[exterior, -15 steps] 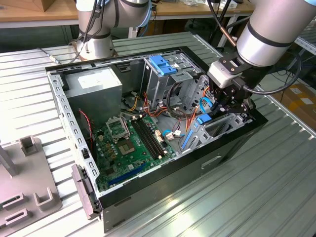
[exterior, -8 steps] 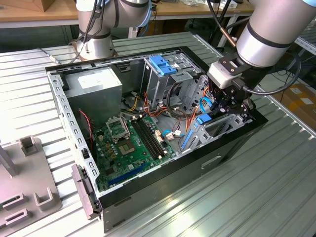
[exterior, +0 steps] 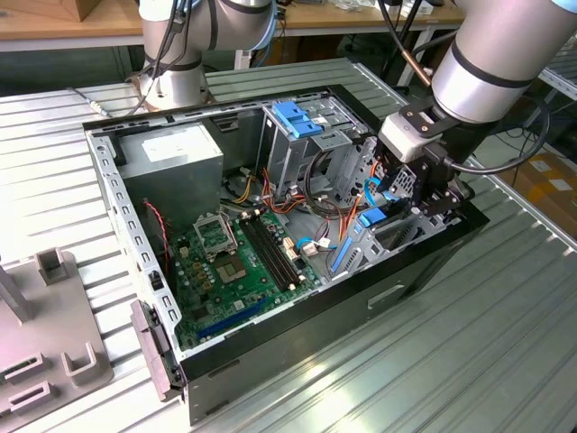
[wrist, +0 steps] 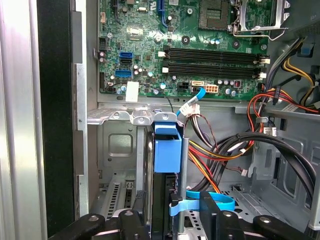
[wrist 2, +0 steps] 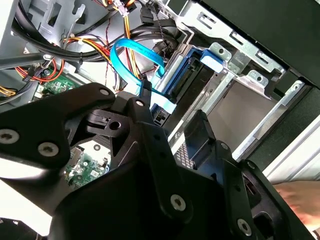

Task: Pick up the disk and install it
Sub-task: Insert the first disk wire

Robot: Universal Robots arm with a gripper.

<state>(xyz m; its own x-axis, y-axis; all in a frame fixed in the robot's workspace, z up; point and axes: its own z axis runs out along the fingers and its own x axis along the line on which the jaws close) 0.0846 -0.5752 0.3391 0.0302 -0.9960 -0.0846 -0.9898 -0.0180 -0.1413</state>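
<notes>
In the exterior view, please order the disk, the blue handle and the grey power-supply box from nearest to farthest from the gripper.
1. The disk, right beside the gripper.
2. The blue handle, atop the drive cage.
3. The power-supply box, toward the exterior view's left.

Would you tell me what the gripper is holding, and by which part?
It cannot be told. The gripper is at one end of the disk, which stands on edge in the drive bay, but a grip is not visible.
</notes>
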